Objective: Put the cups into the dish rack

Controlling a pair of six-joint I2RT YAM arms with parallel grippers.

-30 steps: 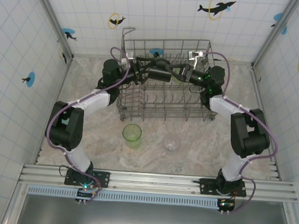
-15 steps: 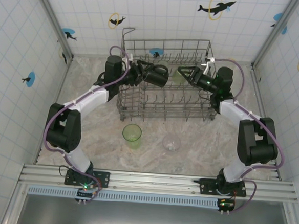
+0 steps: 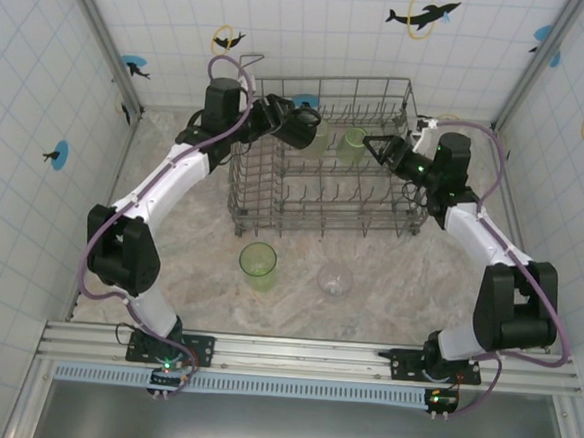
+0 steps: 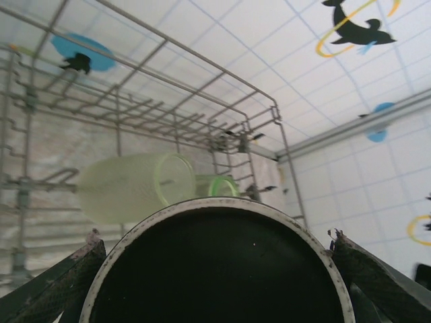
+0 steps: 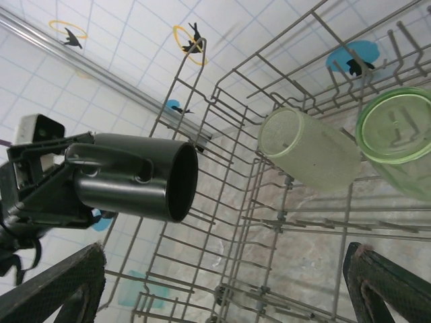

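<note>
**Q:** How much of the loading was judged to be done?

**A:** Roughly half. Two cups were seen inside the dish rack (image 3: 322,213), towards its far side: a pale green tumbler (image 5: 310,148) standing on end and a green-rimmed tumbler (image 5: 397,134) just beside it. A dark mug (image 5: 135,178) was held sideways over the rack's far left part. It was clamped between the fingers of the left gripper (image 3: 282,124) and not yet set down. A green tumbler (image 3: 258,261) and a clear tumbler (image 3: 335,279) stood on the table (image 3: 168,271) in front of the rack, well apart from both arms.

**Q:** And the right gripper (image 3: 375,148)?

**A:** It was placed over the rack's right side, its fingers spread wide, with nothing between them.

**Q:** What could not be made out?

**A:** In the left wrist view the lower part was blocked by the mug's base, so the tines beneath it were hidden. The racked tumblers were perhaps only lodged against wires rather than seated on tines; which of the two could not be told.
</note>
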